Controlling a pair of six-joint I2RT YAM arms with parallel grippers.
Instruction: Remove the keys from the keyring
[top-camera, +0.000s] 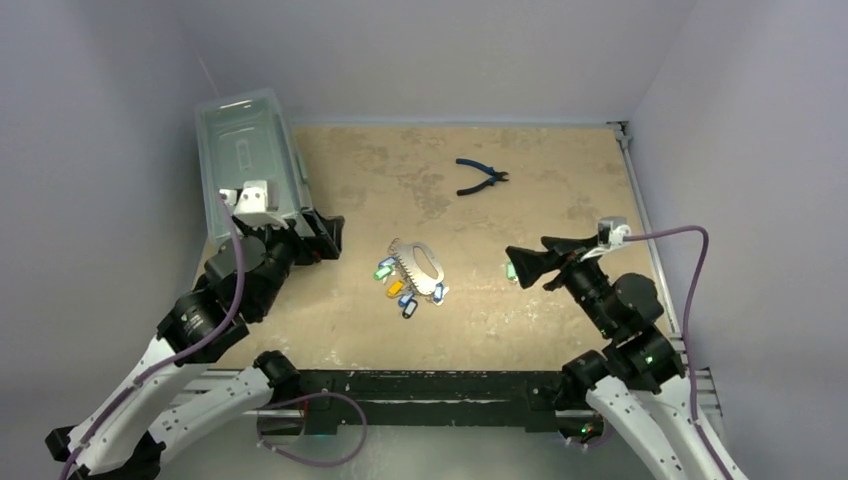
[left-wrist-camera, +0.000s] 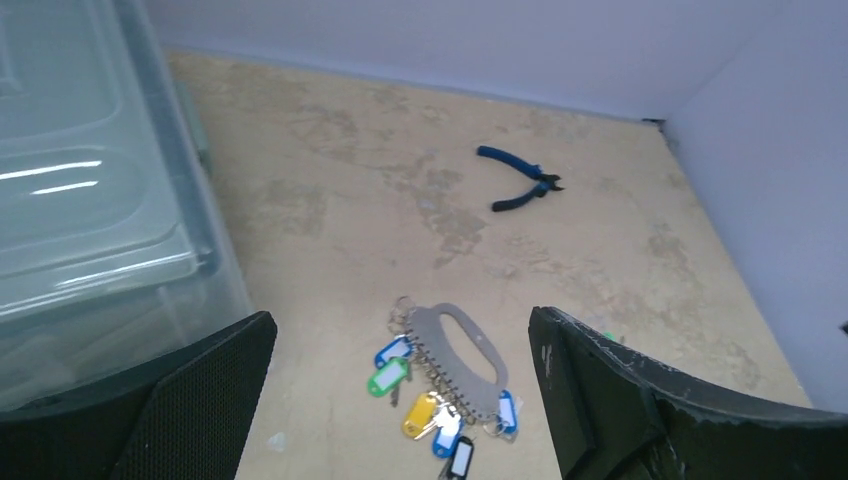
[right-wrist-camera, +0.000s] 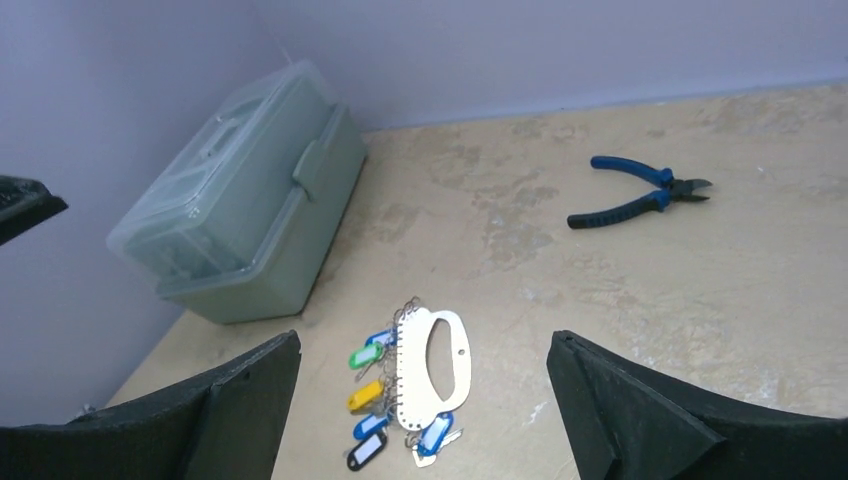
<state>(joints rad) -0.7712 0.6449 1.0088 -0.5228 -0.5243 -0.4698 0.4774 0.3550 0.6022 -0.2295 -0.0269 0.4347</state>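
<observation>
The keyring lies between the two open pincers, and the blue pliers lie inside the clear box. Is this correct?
No: the pliers lie on the table, outside the clear box, as the top view shows. The rest is right.

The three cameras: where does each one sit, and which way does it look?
Top external: above and behind the arms, looking down on the table and keyring; left arm and right arm show.
Left wrist: on the left arm, looking across the keyring to the pliers; its open jaws frame the bottom.
Right wrist: on the right arm, facing the keyring and clear box; its open jaws show.
Shared: all see keyring, keys, pliers.
</observation>
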